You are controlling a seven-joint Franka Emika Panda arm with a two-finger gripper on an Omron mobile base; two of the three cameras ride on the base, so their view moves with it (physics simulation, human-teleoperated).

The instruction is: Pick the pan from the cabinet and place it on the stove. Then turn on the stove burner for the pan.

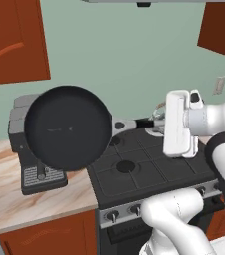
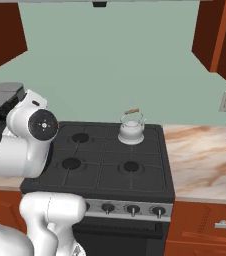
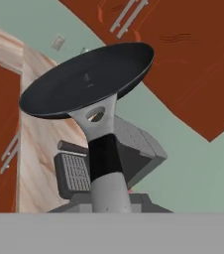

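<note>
Holding the frying pan (image 1: 67,127) by the far end of its long handle, the tool (image 1: 157,123) is clenched on it at the centre right of the left base view, just in front of the white hand block. The pan hangs in the air, tipped up on edge so its black inside faces the camera, at the left centre of that frame. It covers most of the grey coffee machine (image 1: 35,174) standing on the marble-patterned counter (image 1: 15,199) behind it. In the hand view the pan (image 3: 86,79) stretches away from the lens at the upper centre, with the grey joint and black handle running down to the bottom edge, and the coffee machine (image 3: 129,154) below it.

The black gas stove (image 2: 115,160) sits in the middle of the right base view, four burners under grates, a row of dark knobs (image 2: 132,209) along its silver front. A white kettle (image 2: 131,129) stands on the back right burner. The reddish-brown wall cabinet (image 1: 15,40) fills the upper left of the left base view; another cabinet (image 2: 220,35) hangs at the upper right of the right base view. The pan is clear of the stove, off to its left over the counter.
</note>
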